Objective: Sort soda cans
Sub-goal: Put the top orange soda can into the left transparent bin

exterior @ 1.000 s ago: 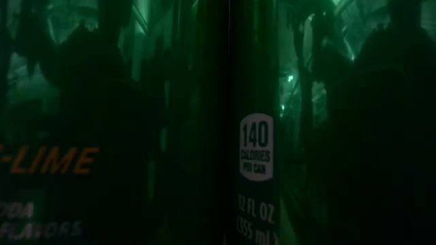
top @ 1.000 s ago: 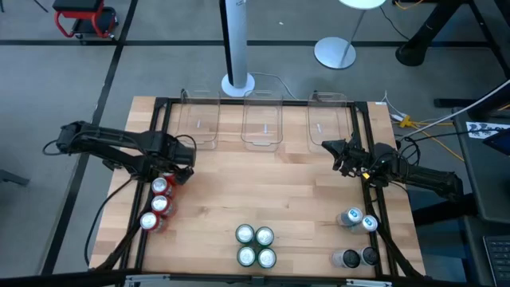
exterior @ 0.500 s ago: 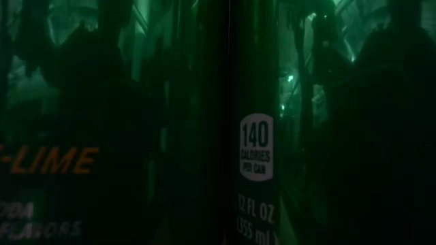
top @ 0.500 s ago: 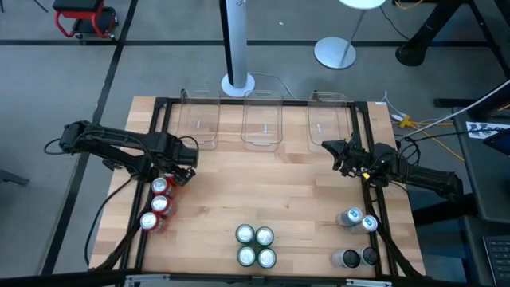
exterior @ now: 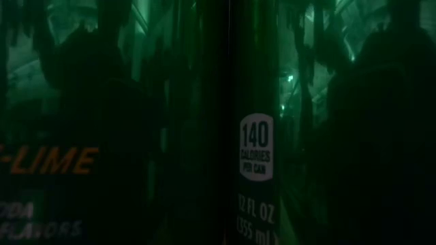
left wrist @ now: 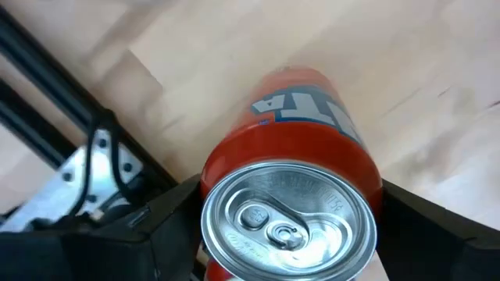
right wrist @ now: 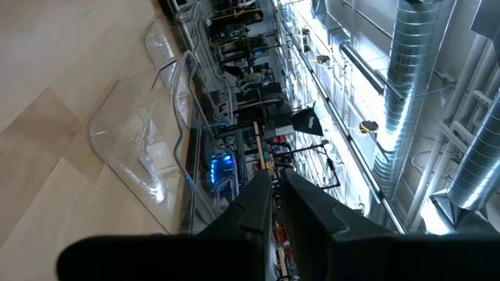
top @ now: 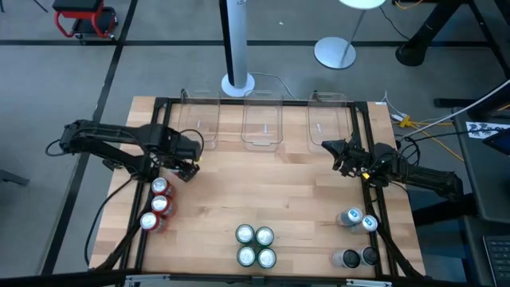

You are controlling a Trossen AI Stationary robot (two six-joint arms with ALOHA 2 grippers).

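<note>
1. Twelve soda cans in all: three red cans [top: 157, 204] stand in a row near the table's [top: 295, 191] left edge, four green cans [top: 255, 245] sit in a tight square at the near middle, four blue/dark cans [top: 358, 237] stand at the near right.
2. Fourth red can [left wrist: 291, 209]: gripped between the fingers of the left gripper [top: 185, 162], jaws clamped on its sides, silver top facing the wrist camera. Position just past the far end of the red row, near the left clear bin [top: 199, 119].
3. Right gripper [top: 341, 155]: fingers pressed together, holding nothing, at the right side near the right bin [top: 328, 121].
4. Middle bin [top: 262, 123]: no cans inside.
5. Low view: filled by a dark green can [exterior: 252, 122] right at the lens.
</note>
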